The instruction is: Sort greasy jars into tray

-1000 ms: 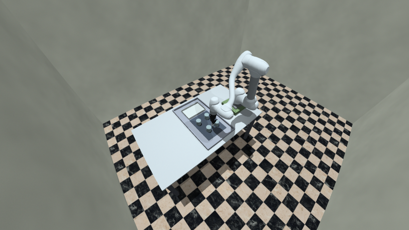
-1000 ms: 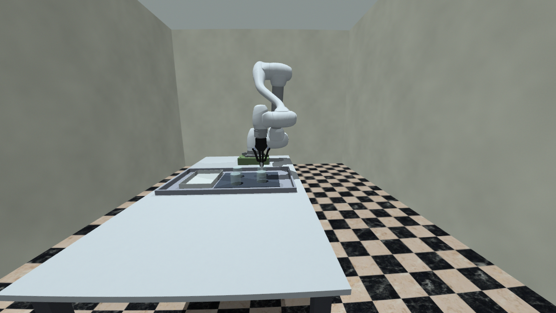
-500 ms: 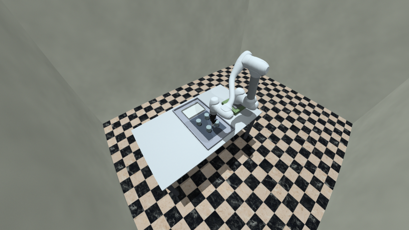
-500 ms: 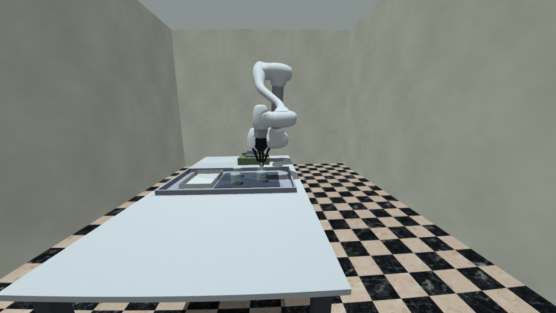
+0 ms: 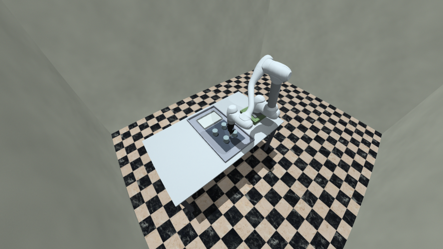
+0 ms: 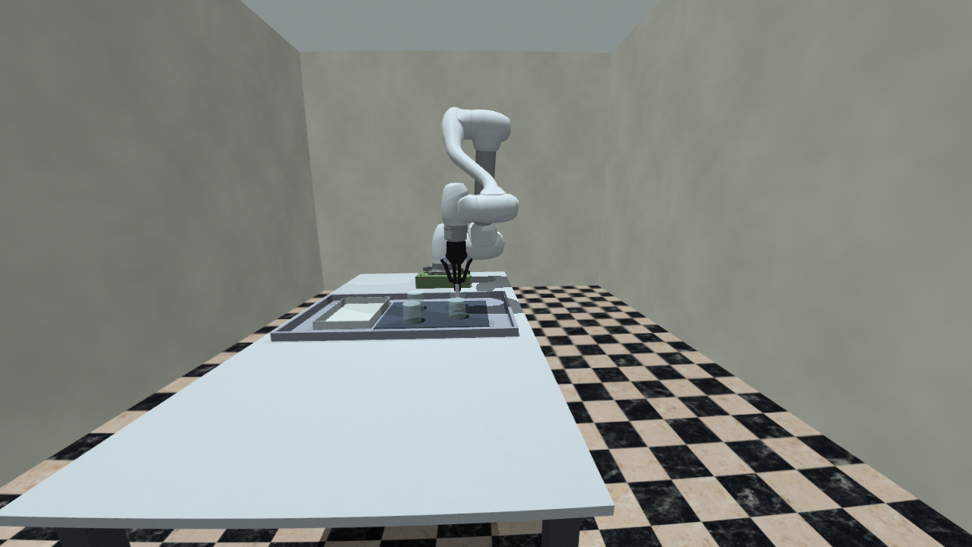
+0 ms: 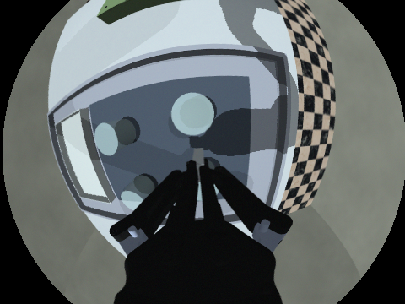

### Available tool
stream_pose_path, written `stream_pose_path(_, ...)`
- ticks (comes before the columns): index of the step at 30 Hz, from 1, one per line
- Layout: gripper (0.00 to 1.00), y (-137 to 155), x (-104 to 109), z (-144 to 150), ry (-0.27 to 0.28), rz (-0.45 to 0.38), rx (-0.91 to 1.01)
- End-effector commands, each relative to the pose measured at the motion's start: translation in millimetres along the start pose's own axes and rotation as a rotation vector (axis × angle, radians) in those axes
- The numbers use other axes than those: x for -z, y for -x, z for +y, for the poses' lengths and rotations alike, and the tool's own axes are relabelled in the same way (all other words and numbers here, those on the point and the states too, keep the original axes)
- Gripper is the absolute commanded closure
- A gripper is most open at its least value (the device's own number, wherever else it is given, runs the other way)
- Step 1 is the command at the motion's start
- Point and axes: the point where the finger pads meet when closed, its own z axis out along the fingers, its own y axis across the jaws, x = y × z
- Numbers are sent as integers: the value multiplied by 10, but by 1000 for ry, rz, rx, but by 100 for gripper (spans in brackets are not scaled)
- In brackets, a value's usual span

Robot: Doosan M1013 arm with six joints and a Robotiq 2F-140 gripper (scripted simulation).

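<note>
Four pale glass jars stand mouth down on the dark drying mat (image 5: 233,146) (image 6: 475,319) (image 7: 141,101). In the top view they show as jar one (image 5: 224,125), jar two (image 5: 215,132), jar three (image 5: 234,133) and jar four (image 5: 226,139). My gripper (image 5: 230,132) (image 6: 456,290) (image 7: 199,154) is shut on nothing, low over the mat among the jars. In the wrist view, its tips sit just short of one jar (image 7: 192,113), apart from it. Two more jars (image 7: 106,138) (image 7: 132,198) show to the left. The fingers hide the fourth. The pale tray (image 5: 209,120) (image 6: 349,312) (image 7: 73,147) beside the mat holds no jar.
A grey raised frame (image 5: 227,159) (image 6: 394,333) surrounds mat and tray on the steel table top (image 5: 179,160). The arm's green base plate (image 5: 256,119) is behind the mat. The table's right edge is close to the frame.
</note>
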Motion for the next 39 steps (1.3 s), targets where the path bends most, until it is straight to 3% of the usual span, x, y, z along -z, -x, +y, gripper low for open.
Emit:
stream_pose_path(1, 100, 0, 1, 0, 0, 0, 0)
stream_pose_path(13, 100, 0, 1, 0, 0, 0, 0)
stream_pose_path(16, 100, 0, 230, 0, 0, 0, 0)
stream_pose_path(18, 100, 0, 230, 0, 0, 0, 0)
stream_pose_path(25, 100, 0, 765, 0, 0, 0, 0)
stream_pose_path(27, 100, 0, 765, 0, 0, 0, 0)
stream_pose_path(39, 100, 46, 765, -807, 0, 0, 0)
